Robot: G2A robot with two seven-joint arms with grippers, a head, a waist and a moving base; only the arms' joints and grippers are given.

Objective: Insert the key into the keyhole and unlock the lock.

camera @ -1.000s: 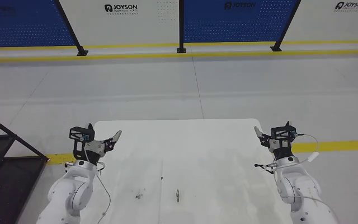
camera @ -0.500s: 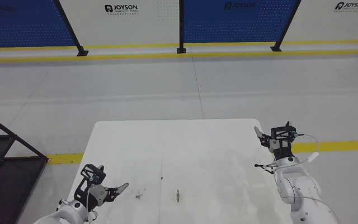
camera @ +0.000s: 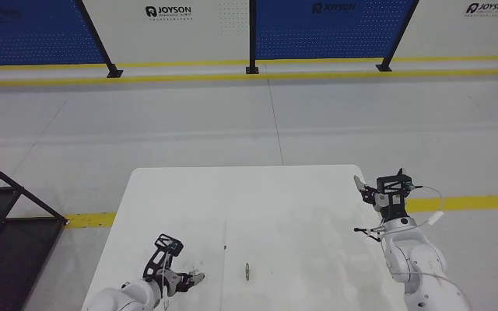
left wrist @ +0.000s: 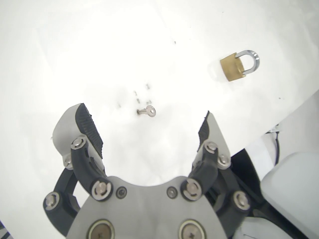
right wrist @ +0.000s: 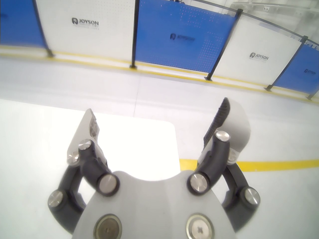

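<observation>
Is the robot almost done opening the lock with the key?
Not nearly. Nothing is done: the key lies loose on the table, apart from the brass padlock, which looks shut. In hand: the open left tool hovers near the key; the right tool is open, empty. To do: grab, insert, turn.

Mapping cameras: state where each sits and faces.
Top view: above the arms, looking down at the table; left gripper, right gripper show.
Left wrist view: on that wrist, aimed down over its open gripper at key and lock.
Right wrist view: aimed over its open gripper toward the fence.
Shared: top and left wrist show the lock.
</observation>
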